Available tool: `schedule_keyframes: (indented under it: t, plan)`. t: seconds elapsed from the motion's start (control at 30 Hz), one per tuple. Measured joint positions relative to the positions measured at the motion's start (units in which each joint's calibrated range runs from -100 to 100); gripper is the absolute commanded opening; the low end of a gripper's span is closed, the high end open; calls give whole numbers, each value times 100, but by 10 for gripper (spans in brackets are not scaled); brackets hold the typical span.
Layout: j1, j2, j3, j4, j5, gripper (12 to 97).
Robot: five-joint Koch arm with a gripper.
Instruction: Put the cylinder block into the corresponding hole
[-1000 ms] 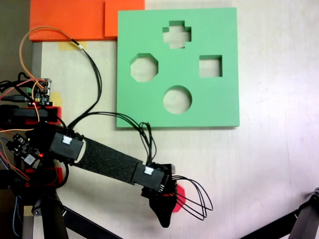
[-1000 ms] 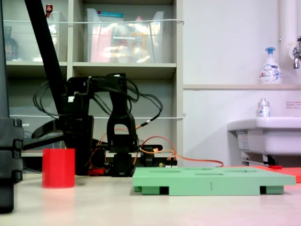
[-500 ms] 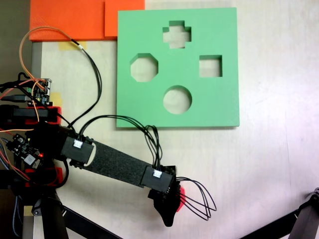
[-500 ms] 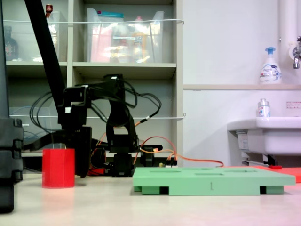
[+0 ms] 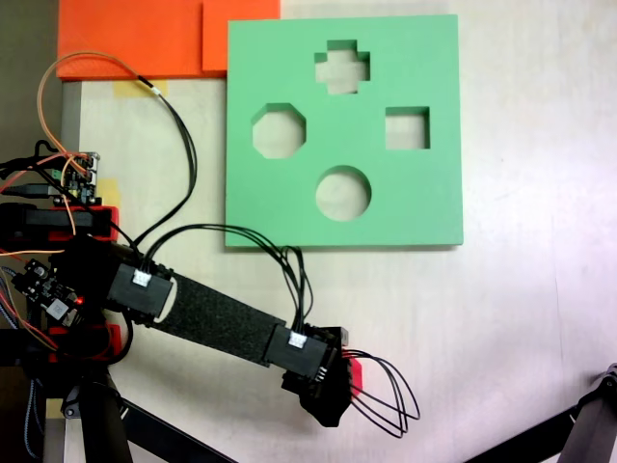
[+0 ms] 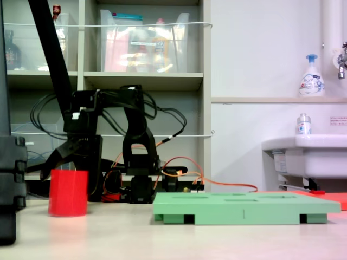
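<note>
Overhead, gripper hides cylinder block, side-on fully visible

Gripper covers most of cylinder block from above; only a red sliver shows beside it. Jaw gap indeterminate in both fixed views.

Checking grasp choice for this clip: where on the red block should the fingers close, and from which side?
Come from above and close on two opposite flat side faces of the red block. It stands upright on the table with short straight sides, so parallel faces give a square hold. The gripper already hangs over it; its opening cannot be told.
</note>
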Motion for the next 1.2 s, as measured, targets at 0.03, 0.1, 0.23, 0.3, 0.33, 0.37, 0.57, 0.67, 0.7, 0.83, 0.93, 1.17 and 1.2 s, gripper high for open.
schedule_keyframes:
  t: [0.03,0.1,0.23,0.3,0.33,0.37,0.57,0.67,0.7,0.83,0.93,1.17,1.2]
  plan:
    - [0,0,0,-39,44,415]
    - [0,-14,0,-127,142,385]
    - [34,-274,10,-401,352,385]
    - [73,-492,0,-480,440,385]
    - [103,-629,0,-480,484,385]
    - [132,-807,0,-489,527,385]
    - [400,-2052,-186,-1253,884,385]
    - [591,-2900,-108,-1645,1065,385]
    - [664,-3133,29,-1772,1114,385]
    - [1153,-4213,500,-1880,1426,387]
    - [1690,-4651,490,-1929,1832,387]
    - [2911,-4432,490,-1929,2838,387]
    - [3018,-4268,490,-1919,2911,387]
